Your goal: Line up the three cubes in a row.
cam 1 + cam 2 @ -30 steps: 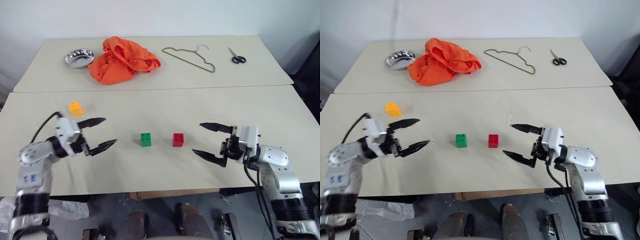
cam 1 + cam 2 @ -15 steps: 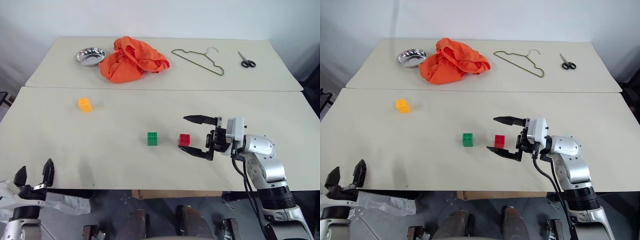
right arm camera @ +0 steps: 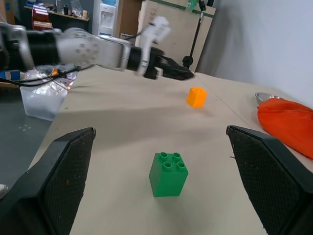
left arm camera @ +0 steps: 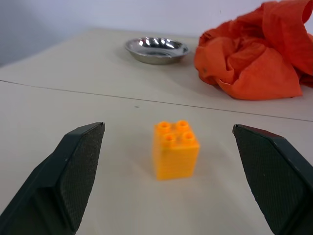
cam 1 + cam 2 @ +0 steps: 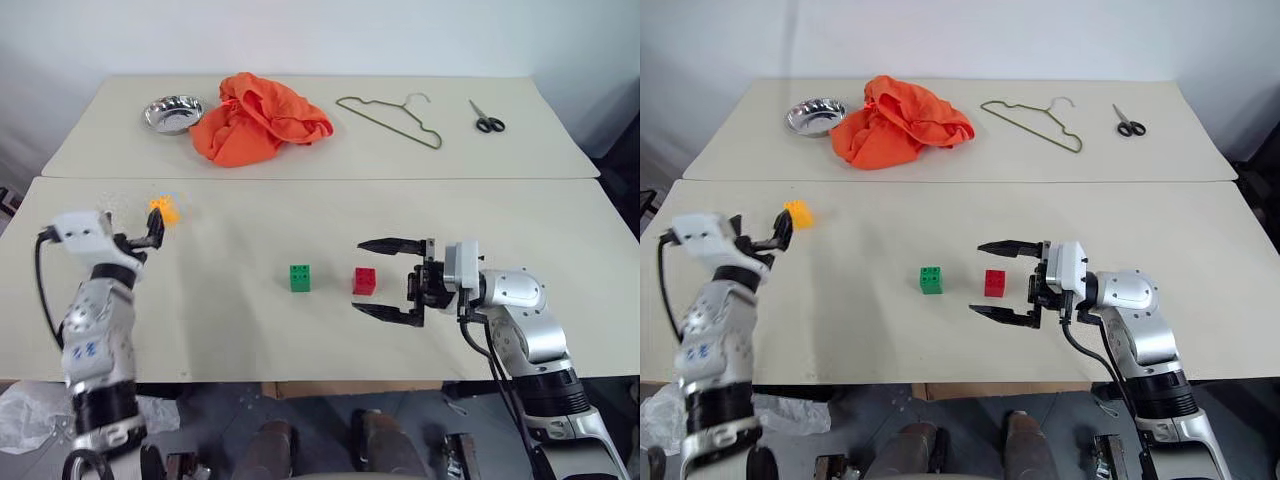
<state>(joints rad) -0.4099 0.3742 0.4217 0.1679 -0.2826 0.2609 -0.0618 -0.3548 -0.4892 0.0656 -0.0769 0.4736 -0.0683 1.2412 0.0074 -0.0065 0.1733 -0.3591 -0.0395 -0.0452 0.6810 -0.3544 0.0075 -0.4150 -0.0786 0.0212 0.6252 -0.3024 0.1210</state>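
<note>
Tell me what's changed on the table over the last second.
The left gripper swung from the near left edge of the table out to the yellow-orange cube, now facing it with fingers open on either side, not touching. The right gripper edged closer to the red cube, open. All three cubes, the orange cloth, steel bowl, hanger and scissors stayed put.

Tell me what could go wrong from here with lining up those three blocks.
1. The open left gripper faces the small yellow-orange studded plastic cube without enclosing it; pushing forward off-centre might knock it away.
2. That cube sits far from the green studded cube and red studded cube, so it could slip during carrying.
3. The open right gripper hovers beside the red cube and might bump it.
</note>
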